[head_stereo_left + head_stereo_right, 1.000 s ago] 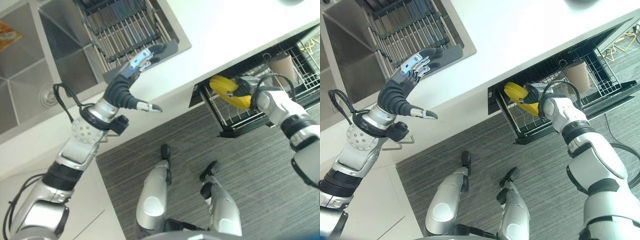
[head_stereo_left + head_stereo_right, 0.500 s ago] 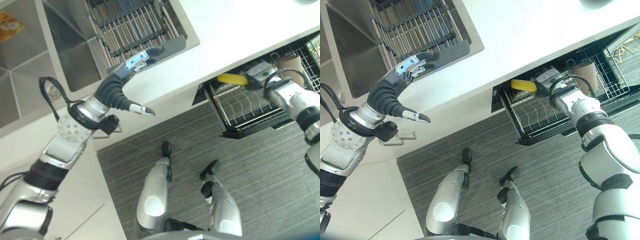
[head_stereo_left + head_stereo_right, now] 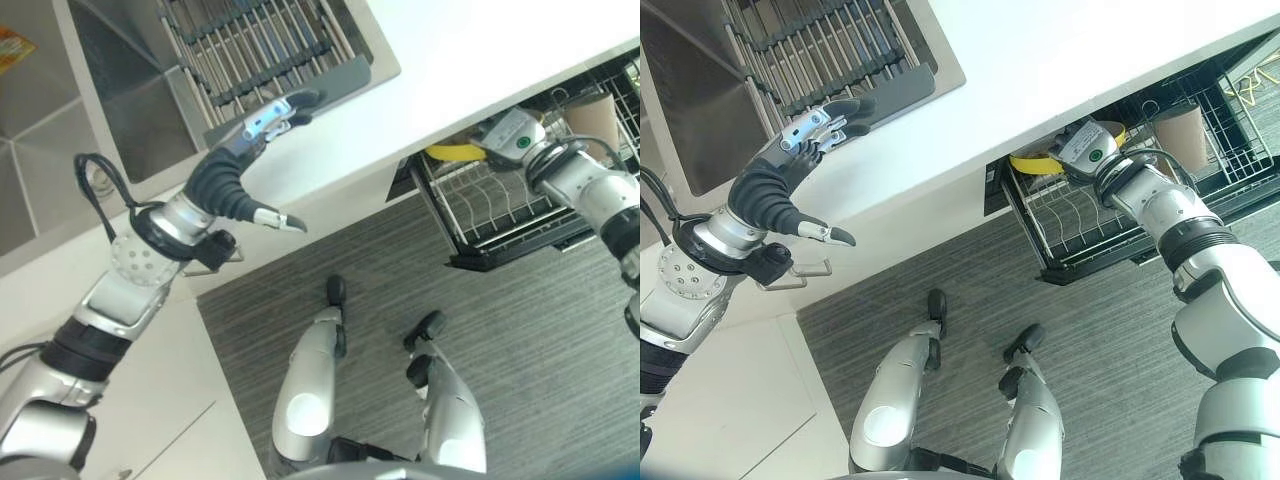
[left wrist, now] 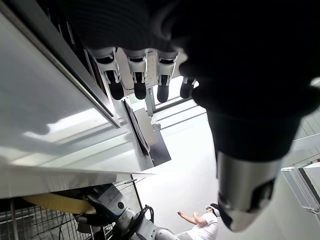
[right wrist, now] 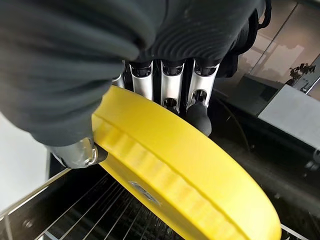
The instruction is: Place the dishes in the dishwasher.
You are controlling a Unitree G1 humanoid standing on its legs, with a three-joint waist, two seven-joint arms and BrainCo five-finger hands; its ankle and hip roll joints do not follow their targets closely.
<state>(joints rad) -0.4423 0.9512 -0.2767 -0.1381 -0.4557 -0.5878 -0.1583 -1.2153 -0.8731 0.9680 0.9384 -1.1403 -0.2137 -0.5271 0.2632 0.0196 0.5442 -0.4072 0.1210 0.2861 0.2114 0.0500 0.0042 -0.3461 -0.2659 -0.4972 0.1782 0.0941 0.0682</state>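
So it can slide between the wires, the right hand [image 5: 165,45] grips the yellow plate [image 5: 175,165] over the dishwasher rack [image 3: 1090,235], upper right.

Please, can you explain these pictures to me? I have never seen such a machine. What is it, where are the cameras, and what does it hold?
It is a humanoid robot standing at a kitchen counter. Two pictures come from cameras in its head, looking down. The other two come from a camera on each wrist, very close to the hand. The left hand is open and holds nothing; it hangs over the counter edge near a dark rack in the sink. The right hand grips a yellow plate above the pulled-out dishwasher rack. A brown cup already stands in that rack.
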